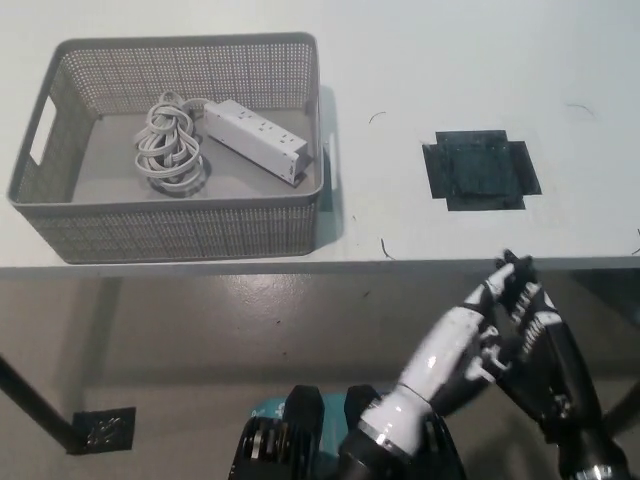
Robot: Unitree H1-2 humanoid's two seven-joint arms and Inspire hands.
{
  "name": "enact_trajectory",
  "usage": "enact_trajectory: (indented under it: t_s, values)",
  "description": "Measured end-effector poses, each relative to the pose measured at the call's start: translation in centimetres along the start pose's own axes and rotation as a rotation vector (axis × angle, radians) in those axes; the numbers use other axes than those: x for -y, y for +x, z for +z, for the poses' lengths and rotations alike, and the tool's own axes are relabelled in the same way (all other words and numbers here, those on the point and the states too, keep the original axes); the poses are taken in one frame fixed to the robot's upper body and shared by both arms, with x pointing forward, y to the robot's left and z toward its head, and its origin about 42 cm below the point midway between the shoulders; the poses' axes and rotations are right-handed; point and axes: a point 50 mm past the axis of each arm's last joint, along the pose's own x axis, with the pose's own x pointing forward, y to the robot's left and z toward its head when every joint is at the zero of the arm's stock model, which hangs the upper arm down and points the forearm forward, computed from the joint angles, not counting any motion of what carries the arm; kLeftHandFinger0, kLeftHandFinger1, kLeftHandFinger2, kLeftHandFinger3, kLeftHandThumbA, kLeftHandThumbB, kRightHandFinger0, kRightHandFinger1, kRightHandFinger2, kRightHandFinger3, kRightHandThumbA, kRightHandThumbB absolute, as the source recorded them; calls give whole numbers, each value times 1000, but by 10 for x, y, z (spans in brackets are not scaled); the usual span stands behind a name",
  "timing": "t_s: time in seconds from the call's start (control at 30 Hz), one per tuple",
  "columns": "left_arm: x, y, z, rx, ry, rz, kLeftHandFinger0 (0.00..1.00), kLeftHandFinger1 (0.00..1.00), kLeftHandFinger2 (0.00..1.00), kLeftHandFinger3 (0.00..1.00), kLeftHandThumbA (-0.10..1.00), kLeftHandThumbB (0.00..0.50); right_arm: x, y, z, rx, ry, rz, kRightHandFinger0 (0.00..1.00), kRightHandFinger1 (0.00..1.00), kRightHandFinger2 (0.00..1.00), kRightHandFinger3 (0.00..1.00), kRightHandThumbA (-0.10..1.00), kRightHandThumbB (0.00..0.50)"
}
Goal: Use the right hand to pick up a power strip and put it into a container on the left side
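A white power strip (255,138) lies inside the grey perforated basket (190,45) at the table's left, with its coiled white cord (172,145) beside it. Both hands are held up at the lower right, in front of the table's front edge and far from the basket. My black right hand (545,335) has its fingers stretched out and holds nothing. The white left hand (465,340) rests right against it, also with nothing in it.
A black tape patch (480,170) marks the white table (450,60) at the right. The table's front edge runs across the middle of the picture. Below it are grey floor, a dark table leg (30,400) and a floor tape mark (105,428).
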Motion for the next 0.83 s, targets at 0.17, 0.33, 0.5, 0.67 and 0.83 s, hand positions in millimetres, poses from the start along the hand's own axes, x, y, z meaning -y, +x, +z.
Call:
enact_trajectory:
  t_s: [0.17, 0.33, 0.5, 0.67, 0.83]
  values:
    - [-34, -26, -21, -53, 61, 6, 1000, 1000, 1000, 1000, 1000, 243, 2, -8, -14, -35, -68, -27, 1000, 1000, 1000, 1000, 1000, 235]
    - [-125, -94, -62, -232, 208, 65, 1000, 1000, 1000, 1000, 1000, 213, 7, -13, -39, -66, -113, -53, 1000, 1000, 1000, 1000, 1000, 112]
    - [-185, -141, -70, -337, 241, 160, 1000, 1000, 1000, 1000, 1000, 129, 12, -16, -64, -105, -132, -58, 1000, 1000, 1000, 1000, 1000, 105]
    - [-216, -153, -65, -344, 183, 277, 1000, 1000, 1000, 1000, 1000, 139, 27, -11, -79, -125, -127, -76, 1000, 1000, 1000, 1000, 1000, 93]
    - [-229, -148, -59, -305, 117, 338, 1000, 1000, 1000, 1000, 1000, 115, 34, 1, -81, -90, -94, -78, 1000, 1000, 1000, 1000, 1000, 91]
